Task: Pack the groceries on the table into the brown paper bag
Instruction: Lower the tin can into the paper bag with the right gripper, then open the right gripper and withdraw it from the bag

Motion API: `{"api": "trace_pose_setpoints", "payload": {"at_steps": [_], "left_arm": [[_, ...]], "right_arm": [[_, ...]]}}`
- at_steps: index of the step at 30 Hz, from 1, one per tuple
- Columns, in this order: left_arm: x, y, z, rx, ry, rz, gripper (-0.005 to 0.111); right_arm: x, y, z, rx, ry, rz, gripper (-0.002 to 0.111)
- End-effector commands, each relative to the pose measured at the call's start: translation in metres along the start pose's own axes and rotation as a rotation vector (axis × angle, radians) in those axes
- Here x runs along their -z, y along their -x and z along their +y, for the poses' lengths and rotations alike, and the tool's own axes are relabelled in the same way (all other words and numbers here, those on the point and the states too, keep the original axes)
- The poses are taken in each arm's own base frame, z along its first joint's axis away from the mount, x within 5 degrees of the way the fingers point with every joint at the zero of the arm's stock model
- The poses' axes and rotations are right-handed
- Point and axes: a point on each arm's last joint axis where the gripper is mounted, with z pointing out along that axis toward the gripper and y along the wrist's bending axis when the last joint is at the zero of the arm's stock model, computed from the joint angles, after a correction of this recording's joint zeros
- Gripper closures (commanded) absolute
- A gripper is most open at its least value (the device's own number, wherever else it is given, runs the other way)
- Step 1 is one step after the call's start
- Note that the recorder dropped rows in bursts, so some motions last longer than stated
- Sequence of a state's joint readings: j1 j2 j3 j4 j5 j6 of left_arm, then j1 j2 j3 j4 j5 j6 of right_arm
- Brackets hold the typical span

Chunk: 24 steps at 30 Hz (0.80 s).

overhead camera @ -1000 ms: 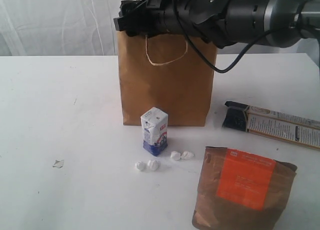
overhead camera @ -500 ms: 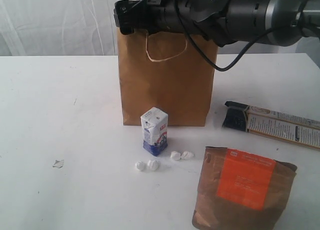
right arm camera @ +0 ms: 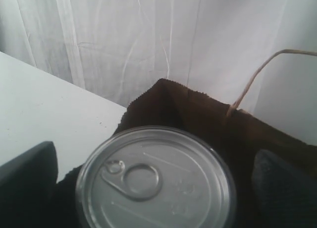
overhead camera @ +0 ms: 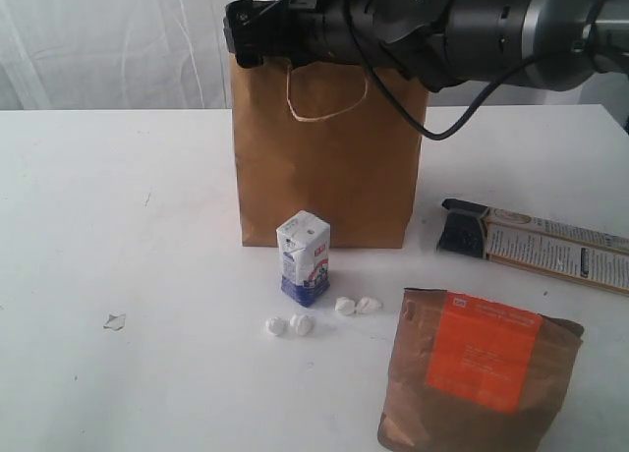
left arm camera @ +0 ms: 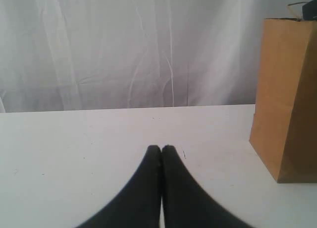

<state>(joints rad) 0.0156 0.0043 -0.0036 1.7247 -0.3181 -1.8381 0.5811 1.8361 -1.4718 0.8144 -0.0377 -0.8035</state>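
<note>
The brown paper bag stands upright at the back middle of the table. My right gripper reaches across the bag's open top. In the right wrist view the right gripper is wide open above the dark silver-topped can, over the bag's dark mouth. In front of the bag stand the small white-blue carton and several small white lumps. The orange-labelled brown pouch and the flat printed box lie to the right. My left gripper is shut and empty, well above the table. The jar and the bottle are out of view.
A small chipped mark sits on the tabletop at the left. A white curtain hangs behind the table. The bag's cord handle hangs over its front face. In the left wrist view the bag stands off to one side.
The right arm has stayed still over the bag's top since a second ago. Nothing on the table has moved.
</note>
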Motion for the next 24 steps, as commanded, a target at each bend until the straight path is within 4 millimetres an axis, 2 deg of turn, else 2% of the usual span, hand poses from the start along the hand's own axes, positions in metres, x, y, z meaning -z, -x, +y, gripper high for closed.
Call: {"api": "trace_pose_setpoints", "payload": {"at_steps": [1, 7, 16, 24], "left_arm": [[0.0, -0.001, 0.0, -0.023, -0.003, 0.003, 0.107], [0.0, -0.001, 0.0, -0.023, -0.003, 0.003, 0.107], [0.0, -0.001, 0.0, -0.023, -0.003, 0.003, 0.107], [0.0, -0.001, 0.0, -0.023, -0.003, 0.003, 0.107]], "right_arm": [[0.003, 0.007, -0.002, -0.005, -0.012, -0.024, 0.005], [0.003, 0.007, -0.004, -0.003, -0.027, -0.037, 0.005], [0.006, 0.02, -0.016, -0.006, -0.165, -0.172, 0.003], [0.018, 0.034, -0.016, -0.008, -0.164, -0.21, 0.003]]}}
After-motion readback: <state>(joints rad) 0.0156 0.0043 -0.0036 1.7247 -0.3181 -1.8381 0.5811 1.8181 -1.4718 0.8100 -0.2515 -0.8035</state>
